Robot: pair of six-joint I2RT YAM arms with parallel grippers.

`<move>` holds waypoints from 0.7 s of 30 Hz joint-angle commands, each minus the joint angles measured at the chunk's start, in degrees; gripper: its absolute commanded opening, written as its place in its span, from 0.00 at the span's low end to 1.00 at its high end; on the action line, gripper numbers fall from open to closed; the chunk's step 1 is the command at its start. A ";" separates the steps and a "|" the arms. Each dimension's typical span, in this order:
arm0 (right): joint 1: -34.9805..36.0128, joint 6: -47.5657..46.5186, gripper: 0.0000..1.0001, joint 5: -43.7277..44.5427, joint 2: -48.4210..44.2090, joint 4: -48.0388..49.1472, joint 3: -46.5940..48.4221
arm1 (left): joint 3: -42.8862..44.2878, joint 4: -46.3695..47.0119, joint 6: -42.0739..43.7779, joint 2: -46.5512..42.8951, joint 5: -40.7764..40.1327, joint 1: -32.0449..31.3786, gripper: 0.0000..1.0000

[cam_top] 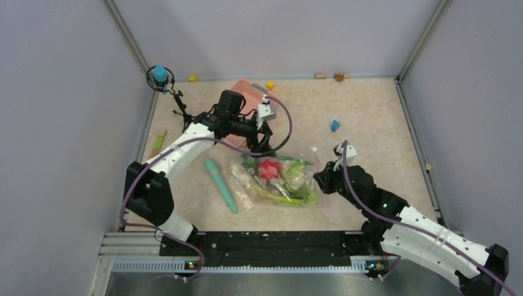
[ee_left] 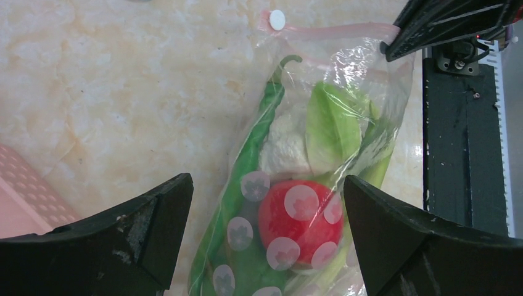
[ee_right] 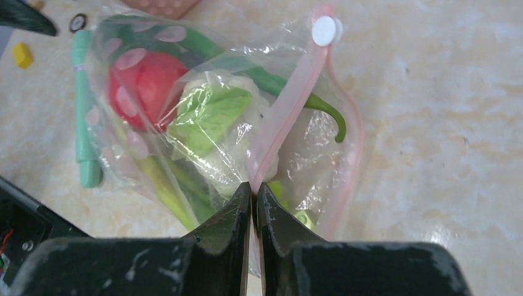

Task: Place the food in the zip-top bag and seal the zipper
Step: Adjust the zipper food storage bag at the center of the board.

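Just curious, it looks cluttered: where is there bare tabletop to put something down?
Bare tabletop lies at the far right, between the small blue piece and the right rail. The middle is crowded: zip-top bag, teal stick, pink basket.

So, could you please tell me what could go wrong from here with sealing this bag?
1. A curved green stem lies across the zipper and could block the seal.
2. The zipper's two strips bow apart beyond the right pincer, so the mouth may stay open.
3. The left pincer hangs open, holding nothing, so the zip-top bag may drag.
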 commanded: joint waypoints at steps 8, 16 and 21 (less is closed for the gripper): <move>0.34 12.97 0.18 8.59 1.93 -0.14 -2.50 | -2.51 2.58 -1.25 -3.56 -1.75 -1.06 0.97; -0.68 6.04 0.73 13.24 0.85 2.75 3.93 | -4.10 2.30 0.21 -4.87 -2.23 -1.20 0.97; -12.27 -1.47 0.85 3.52 4.77 12.63 4.80 | -4.75 2.34 0.43 -5.40 -0.96 -1.21 0.97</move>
